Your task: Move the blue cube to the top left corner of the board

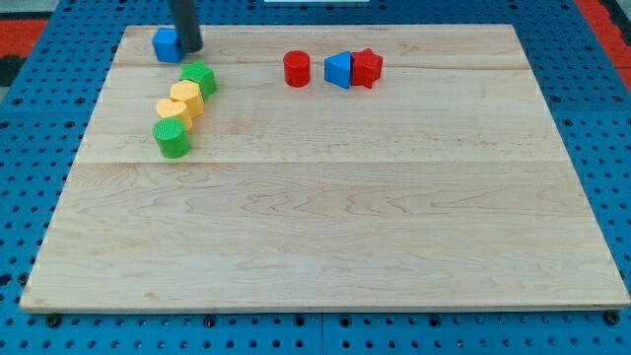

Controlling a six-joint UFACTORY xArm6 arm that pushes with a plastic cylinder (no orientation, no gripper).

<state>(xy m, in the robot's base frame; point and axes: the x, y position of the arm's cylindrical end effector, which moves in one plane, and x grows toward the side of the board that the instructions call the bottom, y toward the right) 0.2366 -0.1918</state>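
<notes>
The blue cube (166, 44) sits near the board's top left corner. My tip (191, 49) is the lower end of the dark rod and touches the cube's right side. The wooden board (335, 227) fills most of the view.
A green block (199, 77), two yellow blocks (185, 96) (173, 109) and a green cylinder (172, 137) form a diagonal row just below my tip. A red cylinder (296, 68), a blue triangular block (338, 69) and a red star-like block (367, 67) stand near the top middle.
</notes>
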